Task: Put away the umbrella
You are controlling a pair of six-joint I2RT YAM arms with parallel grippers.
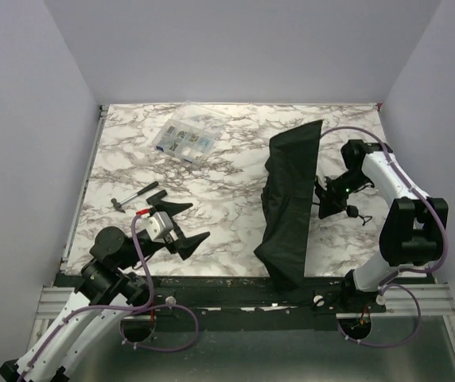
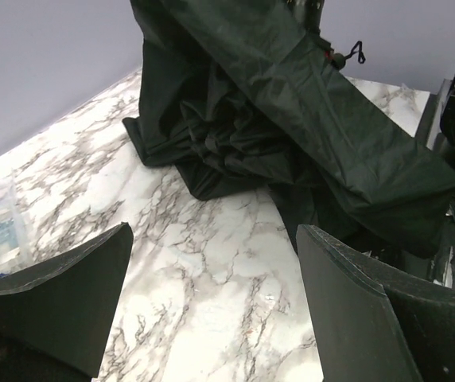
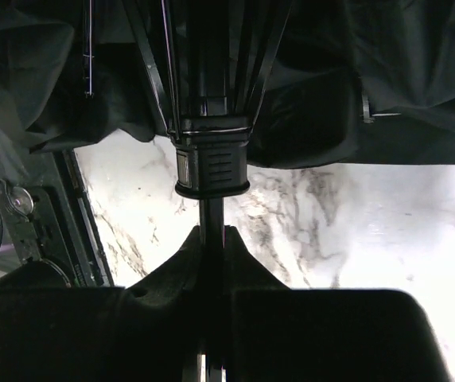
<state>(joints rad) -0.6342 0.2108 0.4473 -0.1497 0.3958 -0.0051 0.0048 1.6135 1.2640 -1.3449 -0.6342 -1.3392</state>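
The umbrella (image 1: 289, 199), its dark grey-green canopy half collapsed and rumpled, slumps on the right side of the marble counter (image 1: 219, 171), reaching the near edge. My right end effector (image 3: 211, 239) pinches its thin black shaft (image 3: 211, 215). My left end effector (image 1: 186, 224) hovers high, spread wide, well apart.

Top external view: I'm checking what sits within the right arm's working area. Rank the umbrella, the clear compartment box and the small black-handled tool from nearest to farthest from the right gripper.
1. umbrella: on the right, its shaft clamped in the right gripper.
2. clear compartment box: far side, left of centre.
3. small black-handled tool: far left.
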